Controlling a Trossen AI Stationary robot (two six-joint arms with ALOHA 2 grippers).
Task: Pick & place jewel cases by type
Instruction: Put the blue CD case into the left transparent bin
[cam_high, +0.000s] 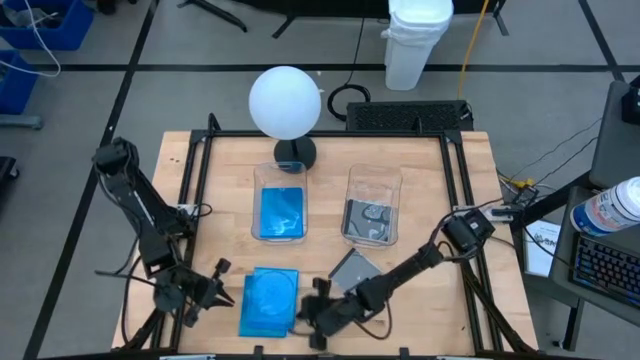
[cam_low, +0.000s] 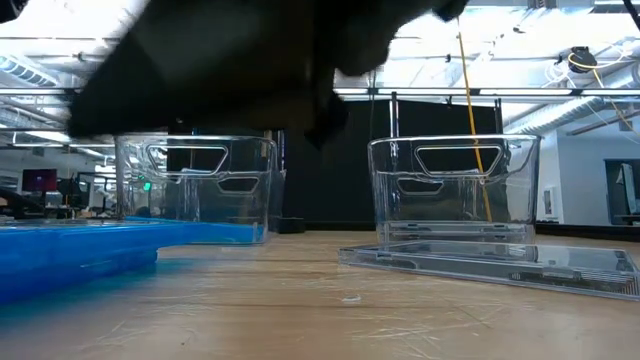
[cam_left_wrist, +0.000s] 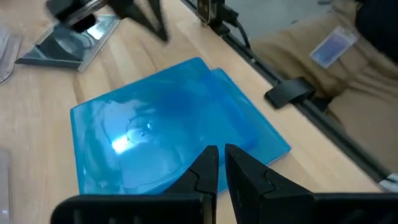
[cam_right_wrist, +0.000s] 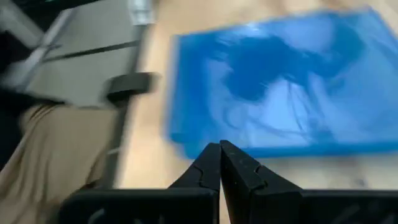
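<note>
This is a robotics lab or workshop. A wooden counter (cam_high: 420, 280) in a black metal frame stands on a grey floor marked with dark tape lines, with blue storage bins (cam_high: 40, 25), trailing cables and a keyboard (cam_high: 610, 268) around it. The low view shows an open hall with exposed ceiling ducts, strip lights and monitors (cam_low: 38, 180).
</note>
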